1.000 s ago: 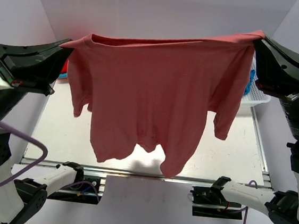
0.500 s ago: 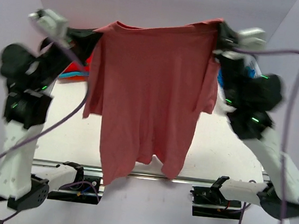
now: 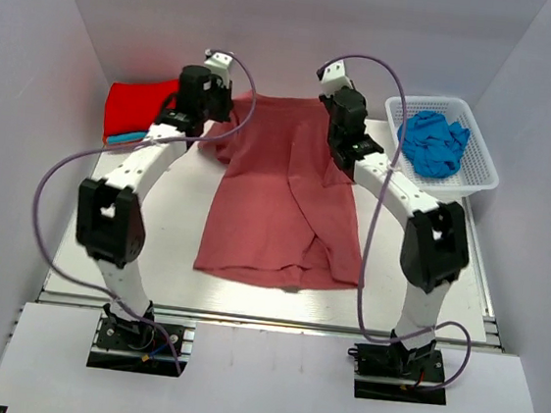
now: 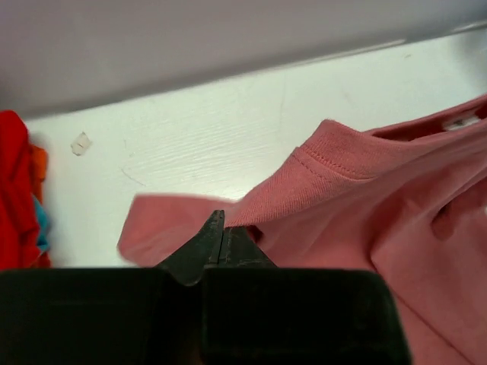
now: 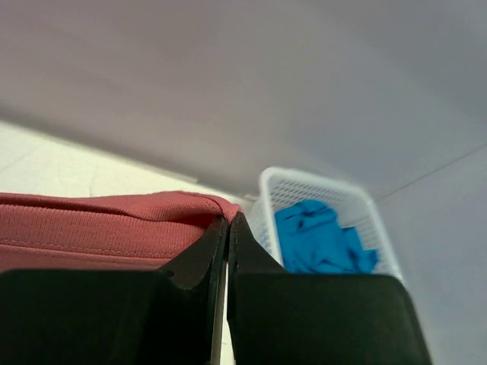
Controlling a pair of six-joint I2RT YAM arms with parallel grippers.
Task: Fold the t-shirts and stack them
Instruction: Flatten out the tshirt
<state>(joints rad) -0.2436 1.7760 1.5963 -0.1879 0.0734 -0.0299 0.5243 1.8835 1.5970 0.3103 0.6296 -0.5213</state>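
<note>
The dusty rose-red t-shirt (image 3: 285, 208) is spread lengthwise, its lower part on the table, collar end held up in the air at the far side and hem toward the near edge, with wrinkles along its right half. My left gripper (image 3: 208, 125) is shut on its far left shoulder, and the pinched fabric shows in the left wrist view (image 4: 342, 160). My right gripper (image 3: 339, 134) is shut on the far right shoulder, and the shirt's seam edge (image 5: 99, 217) sits between its fingers. A folded bright red shirt (image 3: 138, 108) lies at the far left over a turquoise one (image 3: 123, 137).
A white lattice basket (image 3: 478, 159) stands at the far right with a crumpled bright blue shirt (image 3: 433, 141) inside; it also shows in the right wrist view (image 5: 304, 190). The back wall stands close behind both grippers. Orange cloth (image 4: 38, 163) peeks from the red stack.
The shirt hung in the air between the raised grippers. Both arms have swung down and away to the far side, laying the shirt's lower part on the table, its collar end still in the air, still gripped.
</note>
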